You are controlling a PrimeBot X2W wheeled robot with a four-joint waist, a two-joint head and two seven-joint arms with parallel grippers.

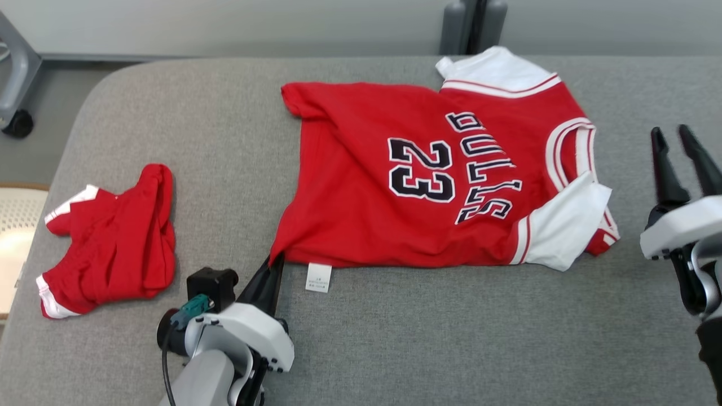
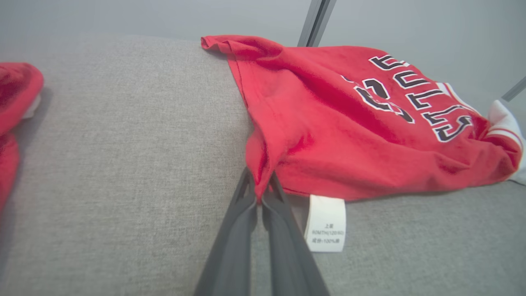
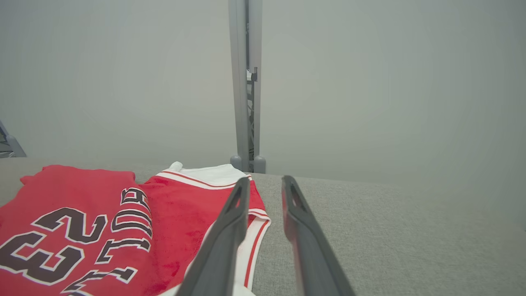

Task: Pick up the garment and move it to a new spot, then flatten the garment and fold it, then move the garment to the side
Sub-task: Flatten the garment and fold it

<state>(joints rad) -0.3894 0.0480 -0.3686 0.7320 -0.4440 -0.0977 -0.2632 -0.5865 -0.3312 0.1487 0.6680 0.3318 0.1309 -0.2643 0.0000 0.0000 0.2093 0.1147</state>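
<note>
The garment is a red jersey with white sleeves, "23" and black lettering, lying spread on the grey padded surface. My left gripper is shut on the jersey's near left hem corner; in the left wrist view the red cloth is pinched between the fingertips of this gripper. A white care label lies just right of that pinch. My right gripper stands open and empty to the right of the jersey, off the cloth. In the right wrist view a finger of the right gripper hides part of the jersey's white trim.
A second red piece with white trim lies crumpled at the left of the surface. A grey post rises behind the far edge. The surface's rounded left corner drops to the floor, where a pale mesh object stands.
</note>
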